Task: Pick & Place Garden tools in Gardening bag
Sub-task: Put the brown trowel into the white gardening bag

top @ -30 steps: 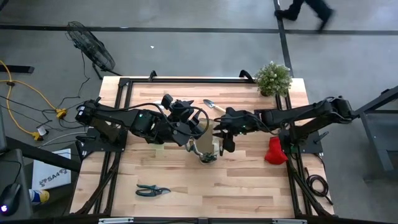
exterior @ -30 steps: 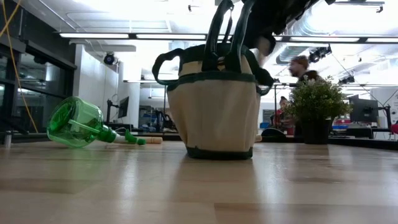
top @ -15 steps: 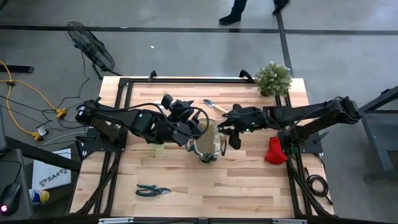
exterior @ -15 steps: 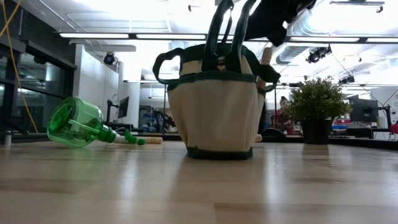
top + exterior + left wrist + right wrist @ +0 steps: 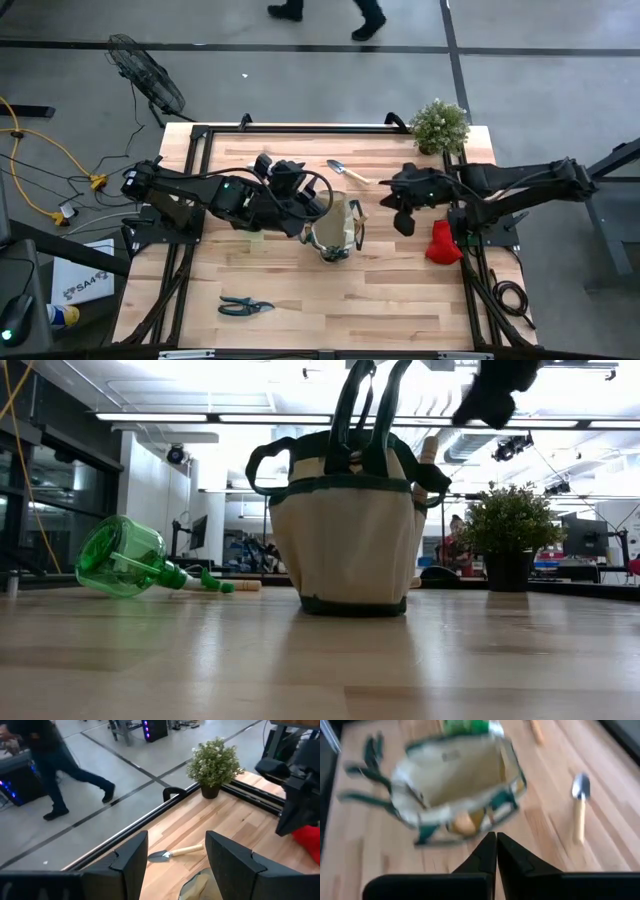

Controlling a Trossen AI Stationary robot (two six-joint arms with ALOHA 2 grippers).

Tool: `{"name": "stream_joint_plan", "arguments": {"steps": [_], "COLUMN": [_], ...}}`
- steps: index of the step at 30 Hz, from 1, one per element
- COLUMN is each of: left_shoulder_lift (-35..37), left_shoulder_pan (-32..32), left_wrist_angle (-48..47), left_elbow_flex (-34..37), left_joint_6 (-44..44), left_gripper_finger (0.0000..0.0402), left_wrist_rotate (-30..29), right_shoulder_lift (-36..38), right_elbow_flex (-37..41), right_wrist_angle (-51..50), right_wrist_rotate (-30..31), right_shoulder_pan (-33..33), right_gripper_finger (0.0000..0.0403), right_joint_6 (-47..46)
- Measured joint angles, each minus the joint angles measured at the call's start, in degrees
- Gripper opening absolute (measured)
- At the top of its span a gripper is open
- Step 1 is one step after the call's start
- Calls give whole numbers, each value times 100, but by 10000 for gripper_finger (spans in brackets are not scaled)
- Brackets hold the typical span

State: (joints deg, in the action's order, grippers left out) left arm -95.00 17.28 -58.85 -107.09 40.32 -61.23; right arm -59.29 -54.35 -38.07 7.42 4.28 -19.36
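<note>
your right end effector point(image 5: 405, 222) hangs above the tabletop point(image 5: 400, 300) just to the right of the gardening bag point(image 5: 335, 228), its two fingers point(image 5: 496, 851) pressed together with nothing between them. seen from its wrist, the bag's open mouth lies ahead of the fingertips, with a pale wooden handle point(image 5: 463, 824) showing in an outer pocket. beyond your right end effector, near the right edge of the tabletop, the red glove point(image 5: 441, 243) lies flat, and at the far right corner stands the potted plant point(image 5: 439, 125). your left end effector point(image 5: 175, 857) sits over the left side of the bag with its fingers about half open; you can see the bag's loop handles point(image 5: 368, 405) raised up at that side in the low view, though whether it grips them cannot be made out. a small trowel point(image 5: 344, 171) with a wooden handle lies on the tabletop behind the bag, between the two arms. the green spray bottle point(image 5: 135, 560) lies on its side to the left of the bag in the low view. teal-handled pruners point(image 5: 245, 306) rest well apart from everything, near the front left of the tabletop. a person point(image 5: 45, 760) walks across the floor beyond the far edge.
</note>
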Motion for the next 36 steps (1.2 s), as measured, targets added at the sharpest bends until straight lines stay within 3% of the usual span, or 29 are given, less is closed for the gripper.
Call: {"name": "stream_joint_plan", "arguments": {"steps": [5,18,23,29,36], "left_shoulder_lift": [0,0,0,0,0], "left_shoulder_pan": [0,0,0,0,8], "left_wrist_angle": [-393,-693,-766,-995,-1495], "left_elbow_flex": [0,0,0,0,0], "left_joint_6": [447,808,799,801,816], "left_gripper_finger": [193,193,193,193,193], "left_wrist_rotate": [19,91,288,558,1054], "right_shoulder_lift": [-22,-497,-1128,-1765,-2050], "right_elbow_flex": [0,0,0,0,0], "right_wrist_angle": [-599,-182,364,800,844], "right_wrist_rotate": [-26,-123,-109,603,567], "right_shoulder_pan": [402,1292,1538,1677,1687], "right_gripper_finger": [4,10,64,148,185], "right_joint_6": [31,-28,-272,-831,-1455]}}
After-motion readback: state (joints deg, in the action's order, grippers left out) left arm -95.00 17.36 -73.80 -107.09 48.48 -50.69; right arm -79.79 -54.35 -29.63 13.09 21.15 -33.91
